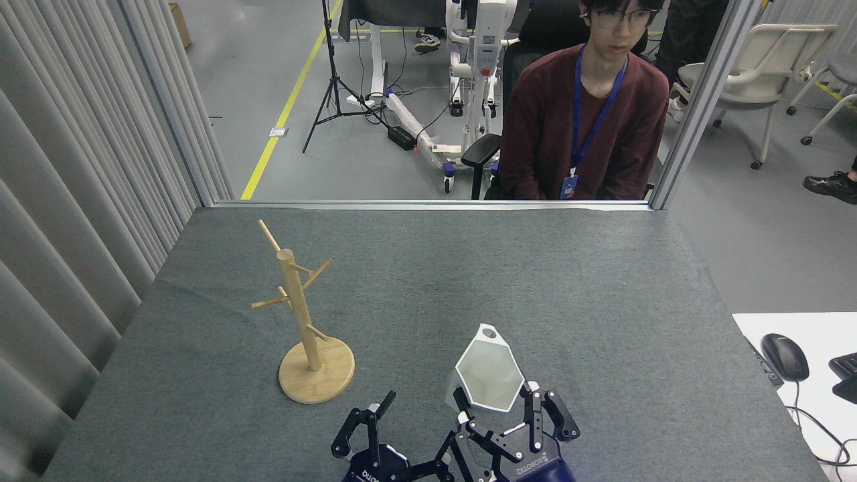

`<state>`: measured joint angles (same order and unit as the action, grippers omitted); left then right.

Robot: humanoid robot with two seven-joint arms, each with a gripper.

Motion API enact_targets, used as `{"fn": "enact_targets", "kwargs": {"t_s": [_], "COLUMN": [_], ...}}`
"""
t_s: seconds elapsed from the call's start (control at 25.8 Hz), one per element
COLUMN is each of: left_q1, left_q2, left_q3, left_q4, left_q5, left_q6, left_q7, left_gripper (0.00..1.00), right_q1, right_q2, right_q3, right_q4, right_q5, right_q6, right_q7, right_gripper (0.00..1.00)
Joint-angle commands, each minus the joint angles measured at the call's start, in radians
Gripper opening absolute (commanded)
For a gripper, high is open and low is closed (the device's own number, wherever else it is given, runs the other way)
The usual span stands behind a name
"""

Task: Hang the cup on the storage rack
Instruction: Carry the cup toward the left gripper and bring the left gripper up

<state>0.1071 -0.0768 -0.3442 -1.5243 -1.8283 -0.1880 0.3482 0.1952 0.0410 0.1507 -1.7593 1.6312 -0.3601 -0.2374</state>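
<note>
Your right claw [497, 406] is grasping the cup [489, 368], rim facing you; your left claw [410, 428] is spread empty near the storage rack [302, 320].

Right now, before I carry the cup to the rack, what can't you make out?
- Head view: right gripper contact with the cup, hidden behind the cup's body.
- Left gripper base, cut off by the bottom edge.
- Storage rack pegs on the post's far side, hidden by the post.

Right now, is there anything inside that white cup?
The cup, held by the right gripper, tips its open mouth toward the camera; its inside looks empty and white. Its underside is hidden.
</note>
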Motion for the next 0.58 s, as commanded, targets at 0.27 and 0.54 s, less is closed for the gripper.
{"fn": "enact_targets", "kwargs": {"t_s": [0.27, 0.54], "left_q1": [0.000, 0.000], "left_q2": [0.000, 0.000], "left_q3": [-0.010, -0.009], "left_q4": [0.009, 0.006], "left_q5": [0.000, 0.001], "left_q6": [0.005, 0.005], "left_q7": [0.000, 0.000], "left_gripper": [1.00, 1.00], "right_q1": [0.007, 0.027], "right_q2": [-0.006, -0.013], "right_q3": [0.133, 0.133], "right_q4": [0.001, 0.018], "right_q5": [0.021, 0.021], "right_q6": [0.056, 0.058], "right_q7": [0.006, 0.003], "right_gripper": [0.61, 0.61]}}
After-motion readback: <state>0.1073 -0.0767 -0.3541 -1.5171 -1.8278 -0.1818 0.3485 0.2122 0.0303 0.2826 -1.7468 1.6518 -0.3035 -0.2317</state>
